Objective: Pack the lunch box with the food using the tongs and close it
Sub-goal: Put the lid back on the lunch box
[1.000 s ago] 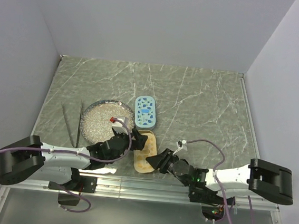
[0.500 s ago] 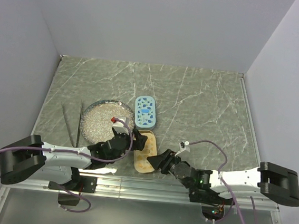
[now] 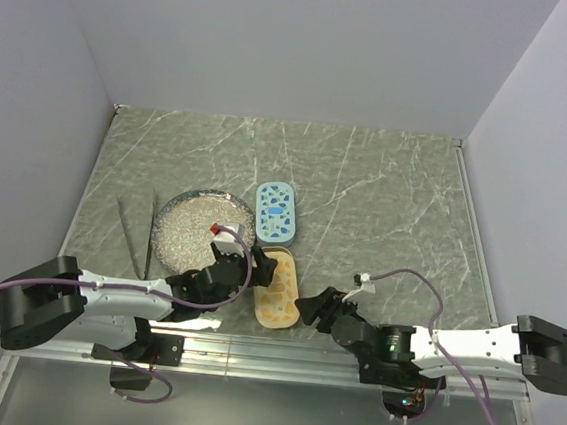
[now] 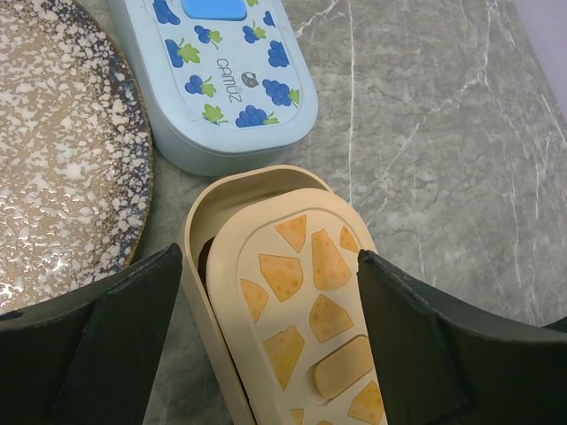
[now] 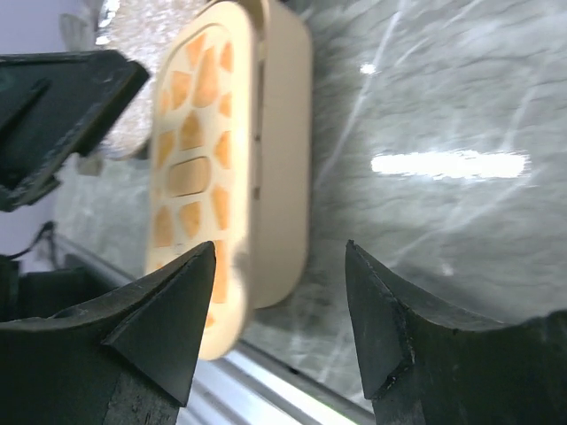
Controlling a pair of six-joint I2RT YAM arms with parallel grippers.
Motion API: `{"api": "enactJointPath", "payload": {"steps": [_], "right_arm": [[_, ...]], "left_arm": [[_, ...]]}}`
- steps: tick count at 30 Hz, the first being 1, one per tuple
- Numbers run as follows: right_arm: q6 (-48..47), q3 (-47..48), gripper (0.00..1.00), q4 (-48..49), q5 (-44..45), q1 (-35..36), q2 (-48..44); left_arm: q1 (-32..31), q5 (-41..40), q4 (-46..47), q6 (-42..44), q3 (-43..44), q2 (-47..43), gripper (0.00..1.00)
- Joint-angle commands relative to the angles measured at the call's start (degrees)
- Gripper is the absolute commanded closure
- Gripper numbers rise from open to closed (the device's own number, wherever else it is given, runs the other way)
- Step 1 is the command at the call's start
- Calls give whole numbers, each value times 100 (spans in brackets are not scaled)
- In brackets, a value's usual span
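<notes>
Top external view showed both arms stretched low along the near edge of the table (image 3: 385,202). The left hand (image 3: 246,267) was at the left side of the lunch box (image 3: 278,292), the right hand (image 3: 312,305) just right of it. Only the left wrist view showed that hand spread wide astride the box, whose cheese-patterned lid (image 4: 306,310) sat askew, far end uncovered. Right wrist view showed its hand parted, gripping nothing.

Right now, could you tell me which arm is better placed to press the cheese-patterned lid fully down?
Left, probably: the open left gripper straddles the askew lid on the beige lunch box; the right gripper sits beside it.
</notes>
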Motion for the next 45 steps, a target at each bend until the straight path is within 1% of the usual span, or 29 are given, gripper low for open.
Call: {"api": "enactJointPath", "payload": {"steps": [1, 5, 10, 11, 13, 14, 16, 17, 19, 20, 21, 25, 28, 33, 34, 36, 37, 38, 43, 45], "right_arm": [[-108, 206, 32, -507, 629, 77, -106], [-188, 705, 35, -1137, 814, 208, 236], [74, 1058, 44, -1675, 1322, 692, 492], [180, 1207, 46, -2050, 1419, 771, 544], [496, 1392, 56, -2526, 1708, 1105, 580], [619, 1619, 71, -3076, 1789, 1202, 632], [1022, 1840, 96, -3616, 1894, 1543, 746], [1182, 2032, 100, -4097, 1939, 1641, 912], [1681, 2305, 100, -4565, 1948, 1869, 1150], [1832, 2385, 100, -4933, 1956, 1940, 1404], [1973, 2455, 100, -5076, 1948, 2002, 1537], [2044, 2711, 100, -5095, 1834, 2143, 2021], [1791, 2641, 100, -4762, 1737, 2143, 2074], [1430, 2316, 100, -3954, 1693, 2099, 1802], [1238, 2185, 100, -3796, 1623, 2055, 1767], [869, 1983, 100, -3050, 1387, 1907, 1661], [788, 1938, 100, -3047, 1324, 1853, 1661], [727, 1920, 100, -2847, 1280, 1809, 1670], [542, 2025, 100, -2845, 1236, 1765, 1819], [350, 1982, 100, -2582, 1122, 1695, 1819]], "left_arm": [[-76, -87, 6, 63, 224, -163, 14], [-138, -140, -144, 63, 303, -154, 14], [-200, -342, -398, 46, 285, -320, 14], [-200, -386, -442, 46, 268, -425, 14], [-208, -430, -556, 11, 233, -558, 14], [-217, -482, -592, 2, 189, -689, 14], [-208, -527, -662, -7, 145, -821, 15], [-208, -553, -697, -16, 110, -935, 15], [-217, -632, -802, -42, 92, -1015, 15], [-208, -650, -838, -51, 83, -1085, 15], [-208, -676, -873, -51, 74, -1120, 15], [-217, -738, -1040, -95, 57, -1279, 14], [-208, -720, -1093, -104, 22, -1402, 14], [-217, -711, -1111, -121, -58, -1569, 14], [-217, -703, -1102, -121, -66, -1586, 14], [-217, -694, -1119, -121, -49, -1595, 14], [-208, -694, -1137, -121, -49, -1595, 14], [-208, -685, -1137, -121, -40, -1587, 14], [-208, -659, -1067, -112, -58, -1587, 14], [-208, -641, -1058, -104, -58, -1560, 14]]}}
